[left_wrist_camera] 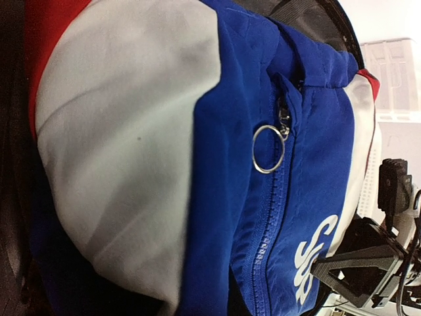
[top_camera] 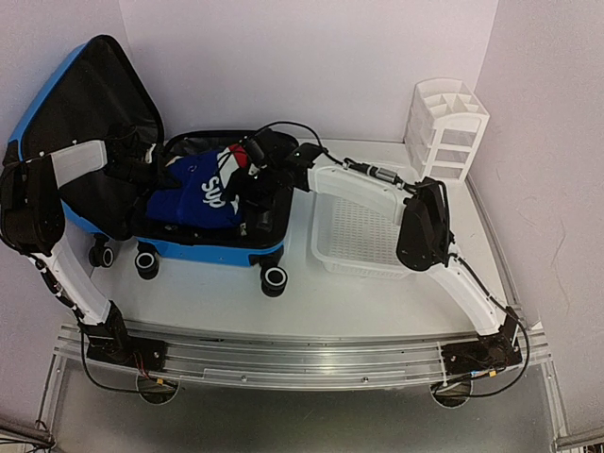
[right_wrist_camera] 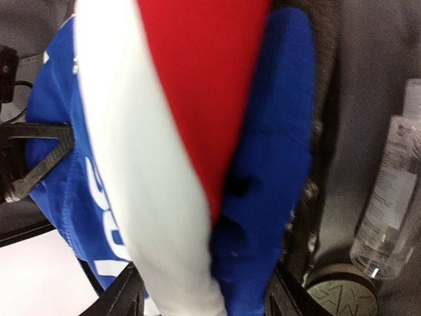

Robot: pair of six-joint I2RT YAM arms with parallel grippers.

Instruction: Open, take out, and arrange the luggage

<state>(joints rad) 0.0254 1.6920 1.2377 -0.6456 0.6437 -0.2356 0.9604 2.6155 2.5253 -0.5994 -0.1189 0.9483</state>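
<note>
Arms number two, both reaching from the near edge of the table (top_camera: 283,311) into one luggage (top_camera: 203,253), which lies open at the table's left rear. Three black-and-white wheels (top_camera: 274,278) show along its near side. Its shell is bright blue; the lid (top_camera: 99,104) stands up and leans left, showing black lining.

One blue, white and red bag (top_camera: 203,189) with white lettering sits in the lower half, with a single metal ring (left_wrist_camera: 268,149) on its zip. The right gripper (top_camera: 245,173) is at the bag's red end, its fingers (right_wrist_camera: 125,296) wide apart on either side of the fabric; I cannot tell whether they pinch it. The left gripper (top_camera: 151,168) is by the lid's base, a black jaw showing against the bag's blue fabric.

One clear bottle (right_wrist_camera: 388,210) lies inside. One white basket (top_camera: 326,255) sits just right of the case, with one white organizer (top_camera: 448,123) behind it.
</note>
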